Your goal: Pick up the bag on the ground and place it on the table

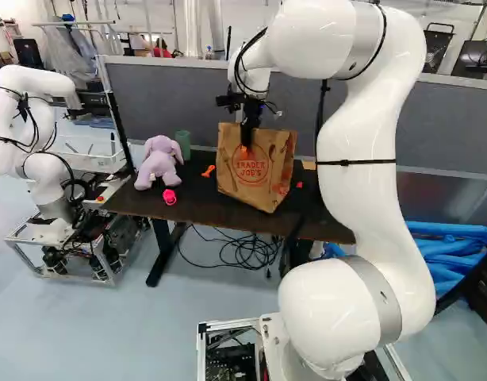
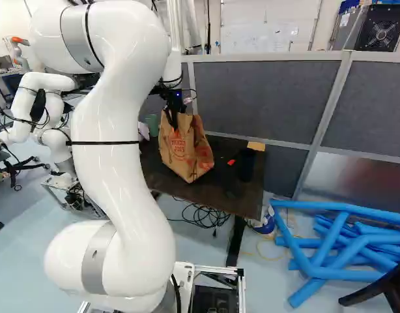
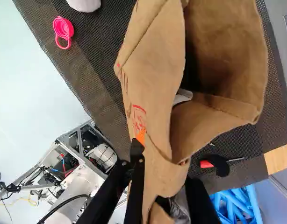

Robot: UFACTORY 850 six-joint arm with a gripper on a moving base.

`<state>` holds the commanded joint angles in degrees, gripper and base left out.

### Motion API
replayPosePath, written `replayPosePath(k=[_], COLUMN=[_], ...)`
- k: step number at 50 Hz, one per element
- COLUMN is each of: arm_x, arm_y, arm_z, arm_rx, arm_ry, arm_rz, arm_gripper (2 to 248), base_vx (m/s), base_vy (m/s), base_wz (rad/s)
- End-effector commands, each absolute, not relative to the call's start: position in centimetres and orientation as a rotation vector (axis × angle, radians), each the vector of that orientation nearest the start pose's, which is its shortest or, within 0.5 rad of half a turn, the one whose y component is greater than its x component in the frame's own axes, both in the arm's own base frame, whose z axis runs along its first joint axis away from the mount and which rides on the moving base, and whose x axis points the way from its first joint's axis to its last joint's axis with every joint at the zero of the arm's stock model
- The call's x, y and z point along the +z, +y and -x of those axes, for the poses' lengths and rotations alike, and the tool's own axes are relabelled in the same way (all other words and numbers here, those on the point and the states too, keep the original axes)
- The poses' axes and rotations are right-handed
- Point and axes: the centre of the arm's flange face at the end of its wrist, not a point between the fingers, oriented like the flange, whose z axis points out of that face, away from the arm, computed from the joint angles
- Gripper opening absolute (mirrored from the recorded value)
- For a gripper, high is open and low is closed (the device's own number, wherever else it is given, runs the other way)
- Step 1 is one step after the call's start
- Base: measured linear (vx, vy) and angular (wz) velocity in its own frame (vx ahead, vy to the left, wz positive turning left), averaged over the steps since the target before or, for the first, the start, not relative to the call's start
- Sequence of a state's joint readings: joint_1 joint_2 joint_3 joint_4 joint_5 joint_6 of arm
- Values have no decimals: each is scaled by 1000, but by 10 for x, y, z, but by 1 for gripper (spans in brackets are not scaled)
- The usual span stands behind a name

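With the paper bag (image 1: 255,176) over the table (image 1: 200,198), seemingly near or on its top, we should ease it down until the base bears evenly, then part the fingers slowly so that the wall is not dragged. The gripper (image 1: 247,143) is clamped on the bag's upper wall, the body hanging below.
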<state>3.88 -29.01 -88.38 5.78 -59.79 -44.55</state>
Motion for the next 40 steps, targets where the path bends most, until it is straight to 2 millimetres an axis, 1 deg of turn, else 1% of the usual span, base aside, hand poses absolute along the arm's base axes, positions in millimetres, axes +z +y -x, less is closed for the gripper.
replayPosePath(k=[15,16,20,21,26,27,31,32,36,37,40], arm_x=[527,527,527,527,527,527,527,527,527,527,527], arm_y=[51,51,51,51,51,51,51,51,51,51,51], arm_z=[-630,-630,-630,-630,-630,-630,-630,-630,-630,-630,-630], arm_rx=[-35,-35,-35,-35,-35,-35,-35,-35,-35,-35,-35], arm_ry=[-1182,-1182,-1182,-1182,-1182,-1182,-1182,-1182,-1182,-1182,-1182], arm_rz=[2819,2819,2819,2819,2819,2819,2819,2819,2819,2819,2819], arm_gripper=[22,47,47,80,80,114,114,150,150,186,186], base_vx=[0,0,0,0,0,0,0,0,0,0,0], base_vy=[0,0,0,0,0,0,0,0,0,0,0], base_wz=[0,0,0,0,0,0,0,0,0,0,0])
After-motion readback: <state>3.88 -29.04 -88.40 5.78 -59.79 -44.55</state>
